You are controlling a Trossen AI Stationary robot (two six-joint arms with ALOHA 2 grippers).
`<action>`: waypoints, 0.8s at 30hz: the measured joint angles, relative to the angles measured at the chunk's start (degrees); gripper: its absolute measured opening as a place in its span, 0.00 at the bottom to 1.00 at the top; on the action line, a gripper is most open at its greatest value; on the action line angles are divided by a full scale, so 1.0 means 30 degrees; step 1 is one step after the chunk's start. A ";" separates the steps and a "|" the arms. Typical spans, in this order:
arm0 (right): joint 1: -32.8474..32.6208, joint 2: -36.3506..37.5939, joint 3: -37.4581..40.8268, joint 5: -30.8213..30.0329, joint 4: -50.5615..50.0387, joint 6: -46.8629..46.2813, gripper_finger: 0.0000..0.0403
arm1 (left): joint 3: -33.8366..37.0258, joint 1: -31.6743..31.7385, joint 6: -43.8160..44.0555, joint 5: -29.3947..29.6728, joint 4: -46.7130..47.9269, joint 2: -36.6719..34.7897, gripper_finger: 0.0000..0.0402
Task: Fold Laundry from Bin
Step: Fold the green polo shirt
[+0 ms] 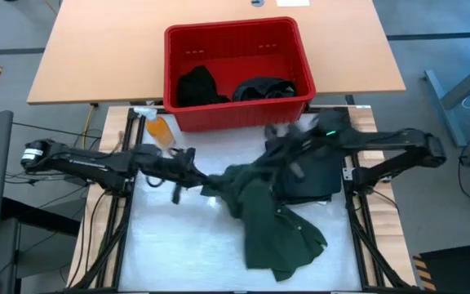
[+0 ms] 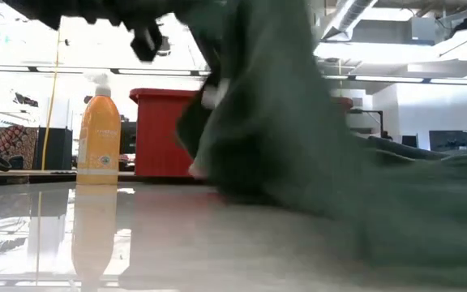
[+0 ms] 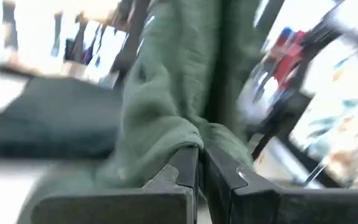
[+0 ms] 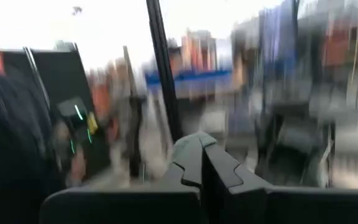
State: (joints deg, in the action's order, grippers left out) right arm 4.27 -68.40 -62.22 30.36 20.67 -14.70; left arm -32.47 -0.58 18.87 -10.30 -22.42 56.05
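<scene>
White glossy tabletop (image 1: 170, 245), wooden desk (image 1: 96, 49) beyond it, bright workshop room behind.

Item: bright red rectangular plastic bin (image 1: 239, 114) with ribbed sides, standing at the far edge of the white surface. Contents: two heaps of soft black laundry (image 1: 198, 86), one in each half.

Item: dark olive-green cloth garment (image 1: 272, 224), spread across the middle of the table, one end lifted. My left pincer (image 3: 201, 165) has its fingers pressed together on a fold of this green fabric at its raised end.

Item: charcoal-black garment (image 1: 312, 175), lying right of centre, partly under the green one.

Item: my right pincer (image 4: 202, 158), fingers together on a bit of the green garment, held above the black garment near the bin's front wall.

Item: orange plastic spray bottle (image 2: 99, 138) with white nozzle, upright, just beside the bin's front left corner.
</scene>
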 joint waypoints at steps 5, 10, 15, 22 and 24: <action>0.0525 0.1245 -0.0022 -0.0383 0.2132 -0.0325 0.04 | -0.0015 -0.0015 0.0154 -0.0411 -0.0593 -0.3034 0.00; 0.0297 0.0264 -0.0012 -0.1677 0.2120 -0.1068 0.04 | -0.0015 -0.0295 0.0201 -0.0411 0.1724 -0.5203 0.00; 0.0212 -0.1439 0.0022 -0.1549 0.3268 -0.3224 0.04 | -0.0007 -0.0642 0.1763 0.0065 0.5725 -0.6545 0.00; 0.0212 -0.2828 0.0022 0.1694 0.4657 -0.4522 0.04 | -0.0007 -0.1087 0.3741 0.2520 0.9531 -0.6425 0.10; 0.0219 -0.2850 0.0022 0.2062 0.4774 -0.4516 0.04 | -0.0007 -0.1115 0.3935 0.2921 0.9670 -0.6316 0.17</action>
State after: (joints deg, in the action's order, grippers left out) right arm 4.93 -76.94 -62.15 36.55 35.00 -28.25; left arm -32.49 -3.92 30.67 -1.53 6.59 37.10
